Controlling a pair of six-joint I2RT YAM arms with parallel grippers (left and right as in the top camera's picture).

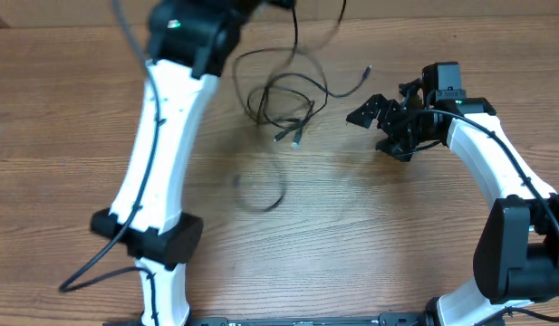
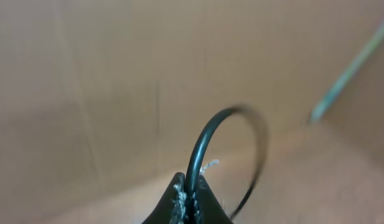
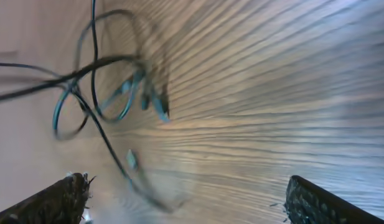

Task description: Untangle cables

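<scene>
The cables (image 1: pixel 284 100) are thin black cords in a loose tangle at the table's middle back, with small plug ends (image 1: pixel 297 138) hanging low. One strand runs up past the top edge of the overhead view, towards my left arm (image 1: pixel 166 136). My left gripper (image 2: pixel 190 190) is shut on a black cable (image 2: pixel 207 130) that arcs up out of the jaws. To the right of the tangle, my right gripper (image 1: pixel 380 122) stands open with nothing between its fingers (image 3: pixel 322 200). In the right wrist view the cables (image 3: pixel 101 84) show blurred at upper left.
A fainter dark loop (image 1: pixel 261 192) shows on the wooden table (image 1: pixel 370 226) below the tangle; whether it is a cord or a shadow I cannot tell. The right arm (image 1: pixel 496 172) curves along the right side.
</scene>
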